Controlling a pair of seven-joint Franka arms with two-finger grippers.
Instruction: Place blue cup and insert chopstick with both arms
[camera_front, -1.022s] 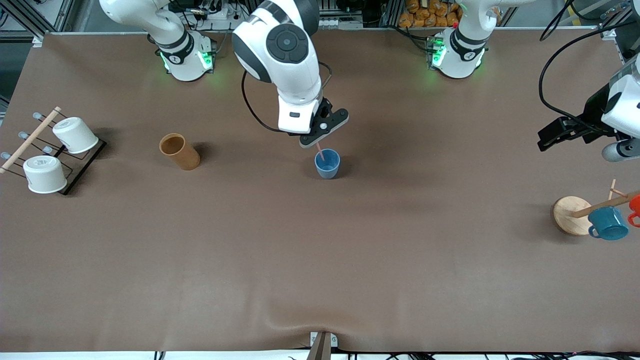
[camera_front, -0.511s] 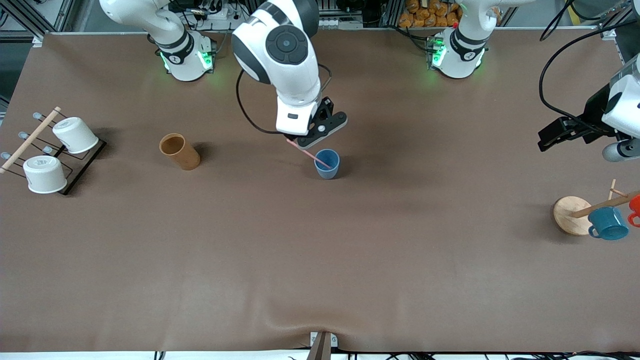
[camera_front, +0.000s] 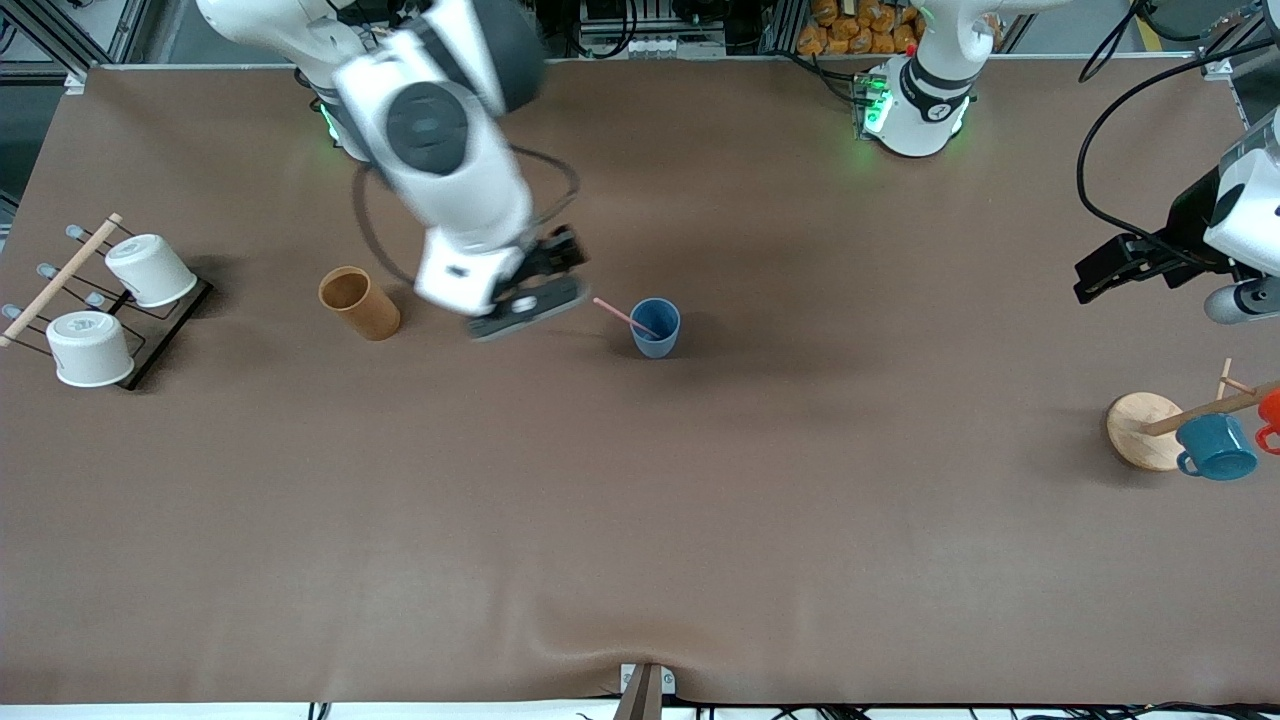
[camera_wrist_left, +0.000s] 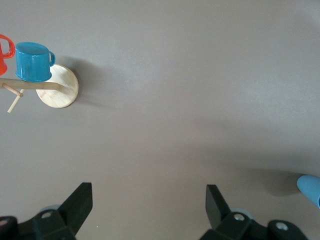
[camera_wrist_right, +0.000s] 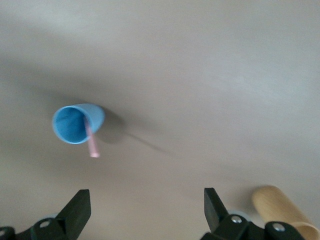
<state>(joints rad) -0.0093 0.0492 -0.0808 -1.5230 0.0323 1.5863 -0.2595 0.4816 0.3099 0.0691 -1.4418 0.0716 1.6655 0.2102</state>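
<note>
On the brown table (camera_front: 640, 520), one blue cup (camera_front: 655, 327) stands upright with one chopstick (camera_front: 625, 316) leaning in it, its top tilted toward the brown cylinder (camera_front: 359, 302). The right gripper (camera_front: 527, 300) hangs between cylinder and cup, fingers apart and empty. The left gripper (camera_front: 1108, 268) waits open toward the left arm's end, above the mug tree (camera_front: 1143, 430) carrying a teal mug (camera_front: 1216, 447). Two white cups (camera_front: 150, 270) sit on a rack (camera_front: 160, 340) past the cylinder.

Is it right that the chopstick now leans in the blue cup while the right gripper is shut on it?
No. The chopstick does lean in the blue cup, but the right gripper is open and holds nothing, up between the cup and the brown holder; the right wrist view shows it.
</note>
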